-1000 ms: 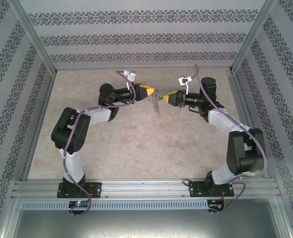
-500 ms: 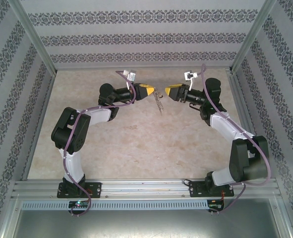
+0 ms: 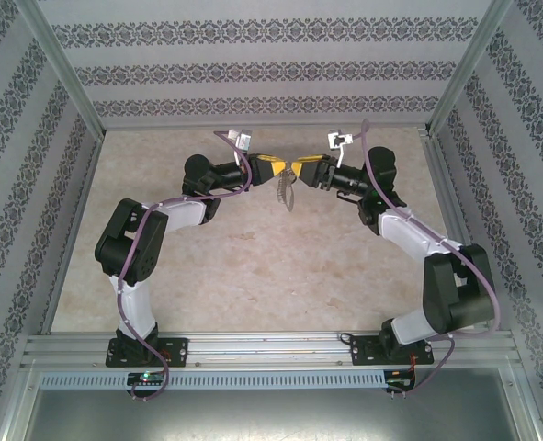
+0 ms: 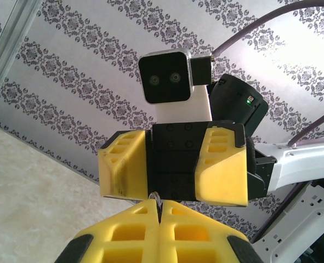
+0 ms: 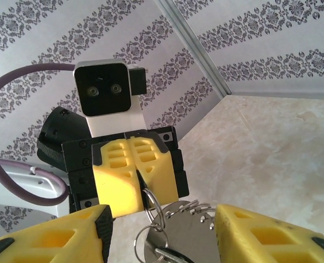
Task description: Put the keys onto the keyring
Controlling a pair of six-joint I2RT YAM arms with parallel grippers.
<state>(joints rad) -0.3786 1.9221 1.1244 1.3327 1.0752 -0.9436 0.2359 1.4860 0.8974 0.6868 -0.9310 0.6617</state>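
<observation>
Evidently mid-task: the left hand (image 5: pixel 141 187) is pressed together, pinching the keyring (image 5: pixel 175 227) by one loop so it dangles in the air above the tabletop (image 3: pixel 253 266). The right hand (image 3: pixel 299 171) faces it, spread either side of the dangling cluster and gripping nothing. Whether the key is threaded on yet, I cannot tell.

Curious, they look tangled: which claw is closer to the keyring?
Left. The left gripper pinches the keyring; the right gripper stands open, fingers flanking it.
</observation>
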